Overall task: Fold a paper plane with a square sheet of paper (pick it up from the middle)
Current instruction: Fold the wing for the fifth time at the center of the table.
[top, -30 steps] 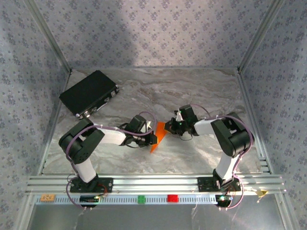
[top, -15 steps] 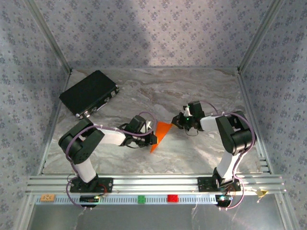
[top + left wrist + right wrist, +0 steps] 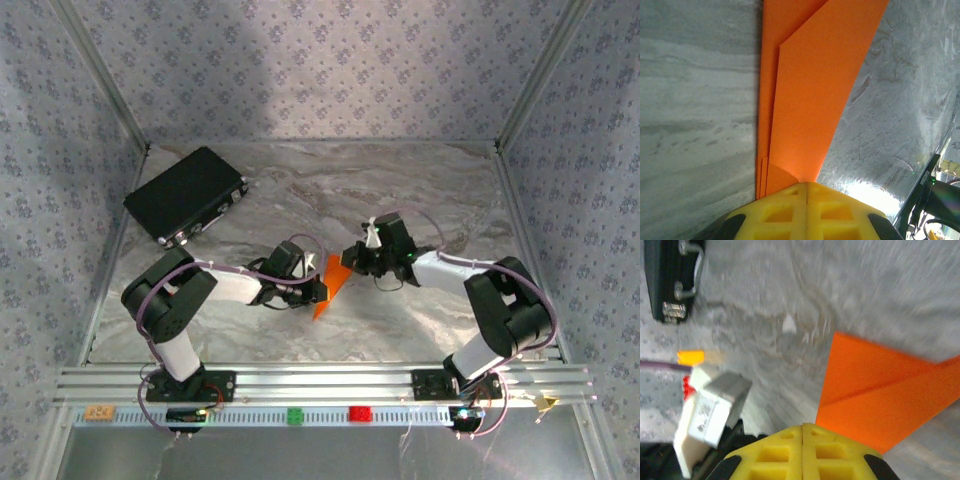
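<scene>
Mid-frame, the paper (image 3: pixel 337 277) is clamped by the left gripper (image 3: pixel 320 291), apparently steadied for creasing by the closed right gripper (image 3: pixel 352 262).

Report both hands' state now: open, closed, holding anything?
Left hand: closed, pinching the folded orange paper.
Right hand: closed at the paper's edge; whether it grips it cannot be told.

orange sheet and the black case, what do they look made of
Orange sheet: thin matte paper, going by its crisp creases and stacked layer edges. Black case: smooth dark shell, perhaps hard plastic or leatherette, with shiny metal latches; hard to say which.
</scene>
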Robot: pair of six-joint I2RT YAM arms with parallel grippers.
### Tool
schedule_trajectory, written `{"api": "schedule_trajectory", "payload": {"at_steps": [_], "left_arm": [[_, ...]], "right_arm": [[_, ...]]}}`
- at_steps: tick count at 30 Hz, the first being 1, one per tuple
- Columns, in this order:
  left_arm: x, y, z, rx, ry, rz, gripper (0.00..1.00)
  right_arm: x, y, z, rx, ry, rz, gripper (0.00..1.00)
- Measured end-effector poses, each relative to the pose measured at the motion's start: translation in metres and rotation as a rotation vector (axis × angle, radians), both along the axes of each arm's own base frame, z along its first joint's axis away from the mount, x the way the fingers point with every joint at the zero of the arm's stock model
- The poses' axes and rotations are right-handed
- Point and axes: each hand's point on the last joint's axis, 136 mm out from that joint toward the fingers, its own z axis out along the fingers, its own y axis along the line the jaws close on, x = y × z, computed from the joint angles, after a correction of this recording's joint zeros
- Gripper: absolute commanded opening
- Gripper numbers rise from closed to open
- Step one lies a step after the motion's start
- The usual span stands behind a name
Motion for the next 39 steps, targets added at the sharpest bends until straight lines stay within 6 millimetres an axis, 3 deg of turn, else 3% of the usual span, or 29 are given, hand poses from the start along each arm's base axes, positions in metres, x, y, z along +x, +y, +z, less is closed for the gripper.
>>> {"api": "schedule_trajectory", "payload": {"at_steps": [5,11,21,30,39], "left_arm": [[-0.001,0.001,0.000,0.002,0.001,0.001,0.00],[-0.002,0.002,0.000,0.005,0.004,0.000,0.00],[-0.015,0.014,0.007,0.031,0.023,-0.007,0.03],[-0.021,0.011,0.016,0.010,0.009,-0.044,0.06],[-0.028,0.014,-0.002,0.034,0.046,-0.047,0.00]], "right_arm": [[-0.034,0.021,-0.024,-0.017,0.068,0.072,0.03],[-0.041,0.015,-0.054,-0.044,0.141,0.047,0.01],[-0.037,0.012,-0.054,-0.007,0.140,0.029,0.01],[-0.036,0.012,-0.054,-0.003,0.142,0.025,0.01],[-0.036,0.012,-0.053,-0.001,0.141,0.026,0.03]]}}
